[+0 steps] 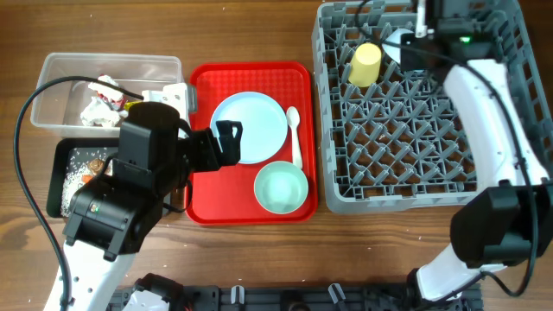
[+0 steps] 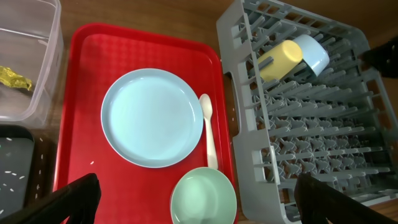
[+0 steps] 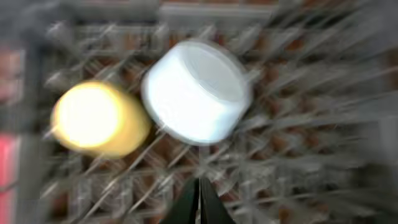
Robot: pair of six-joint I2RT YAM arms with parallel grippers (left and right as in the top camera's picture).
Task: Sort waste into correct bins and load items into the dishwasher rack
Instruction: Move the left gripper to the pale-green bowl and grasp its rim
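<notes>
Two dishes sit in a far corner of the dishwasher rack (image 1: 406,147): the yellow cup (image 1: 365,65) and light blue bowl (image 2: 311,53), side by side. Above them my right gripper (image 3: 199,199) is pressed together, pinching nothing. My left gripper (image 2: 196,186) is spread wide over the red tray (image 2: 74,124), which holds the pale blue plate (image 2: 152,118), white spoon (image 2: 208,130) and green bowl (image 2: 202,199).

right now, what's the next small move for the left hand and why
Probably lower the open left hand onto the near rim of the pale blue plate: it hovers empty, and the plate, spoon and green bowl sit on the red tray, outside the rack.
</notes>
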